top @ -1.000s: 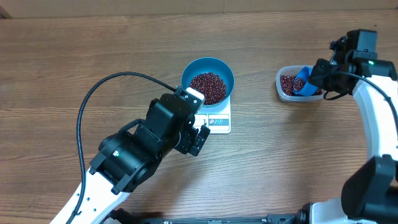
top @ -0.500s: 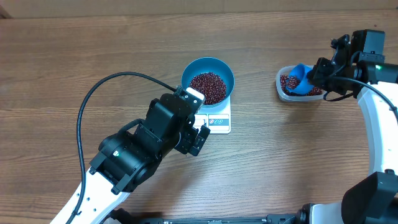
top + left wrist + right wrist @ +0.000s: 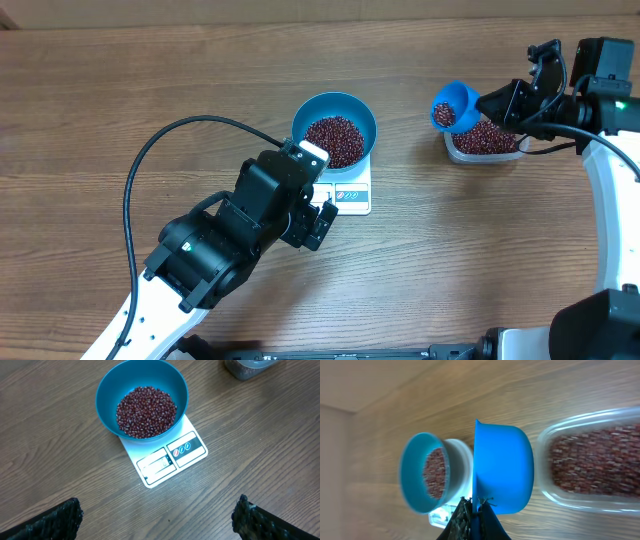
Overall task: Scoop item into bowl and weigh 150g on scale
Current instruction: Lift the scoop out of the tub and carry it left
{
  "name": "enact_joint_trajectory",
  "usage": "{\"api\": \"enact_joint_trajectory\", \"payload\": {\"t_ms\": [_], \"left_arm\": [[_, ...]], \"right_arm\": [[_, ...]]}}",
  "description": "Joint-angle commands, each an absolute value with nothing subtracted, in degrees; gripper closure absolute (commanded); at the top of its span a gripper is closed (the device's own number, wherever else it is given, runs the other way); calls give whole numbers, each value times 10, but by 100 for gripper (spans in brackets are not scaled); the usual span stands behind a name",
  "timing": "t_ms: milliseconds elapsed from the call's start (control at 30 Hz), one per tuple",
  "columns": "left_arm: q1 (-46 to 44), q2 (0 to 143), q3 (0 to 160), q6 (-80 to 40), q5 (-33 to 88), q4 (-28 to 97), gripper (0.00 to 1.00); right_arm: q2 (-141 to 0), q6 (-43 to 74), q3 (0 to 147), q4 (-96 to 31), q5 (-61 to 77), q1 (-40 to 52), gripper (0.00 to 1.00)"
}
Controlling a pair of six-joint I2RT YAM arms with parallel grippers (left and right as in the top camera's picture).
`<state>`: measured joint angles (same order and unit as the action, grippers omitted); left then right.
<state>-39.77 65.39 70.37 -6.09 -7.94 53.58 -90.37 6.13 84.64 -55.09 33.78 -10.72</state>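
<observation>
Two grippers, two opposite states: the right gripper is pinched tight on the handle of a small blue scoop, while the left gripper has its jaws spread wide, holding and touching nothing, poised over bare wood just in front of the scale.

The scoop hangs in the air at the left end of a clear plastic tub, between the tub and the bowl but much nearer the tub. Its cup carries a small load of beans. The tub, a shallow rounded rectangle, is well filled with the same dark red-brown beans.

The bowl sits on the scale, covering its far part and leaving the grey display and blue-marked buttons exposed along the near edge. A loose maroon heap of beans lies in the bottom of the bowl, well below the rim.

Bowl and scoop are smooth, glossy bright-blue plastic; the scale is a flat white square; the table is brown wood with a long, straight grain. The right wrist view is blurred.
</observation>
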Motion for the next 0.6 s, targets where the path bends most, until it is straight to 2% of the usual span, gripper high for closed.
{"api": "enact_joint_trajectory", "payload": {"t_ms": [0,233,567], "left_arm": [[-397,656,697,-69,-72,536,0],[-397,656,697,-69,-72,536,1],[-397,656,697,-69,-72,536,0]], "right_arm": [[-875,61,868,-545,395,-92,96],[-873,88,868,-532,384,-21,96],[-873,124,868,-481,206,135,96]]}}
